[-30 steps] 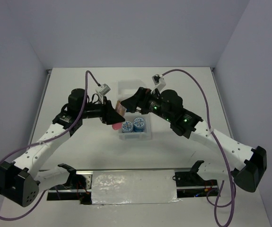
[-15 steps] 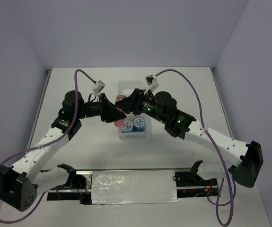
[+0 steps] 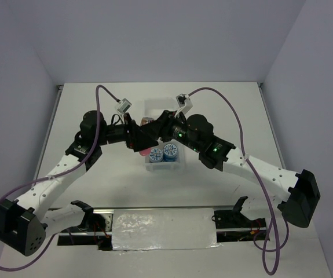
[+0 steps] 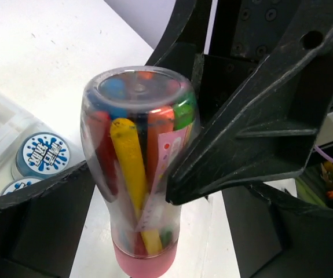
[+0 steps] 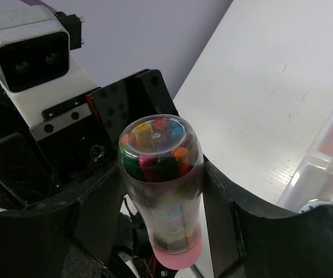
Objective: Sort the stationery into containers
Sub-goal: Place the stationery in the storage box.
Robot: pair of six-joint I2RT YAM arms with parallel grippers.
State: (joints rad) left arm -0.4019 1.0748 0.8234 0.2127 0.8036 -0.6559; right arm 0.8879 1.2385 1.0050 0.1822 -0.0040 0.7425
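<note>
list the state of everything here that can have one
pink-capped tube: capped, full of coloured sticks, held in the air
right gripper: shut on the tube
left gripper: open, fingers either side of the tube
blue-and-white rolls: lying flat, side by side in the tray's near compartment
tray: open-topped, no lid

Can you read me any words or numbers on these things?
On the blue-and-white roll: white letters on a blue splash, too blurred to read.
Inside the tube: a pink paper strip with dots and small marks, nothing readable.
No other words, numbers or signs show.
</note>
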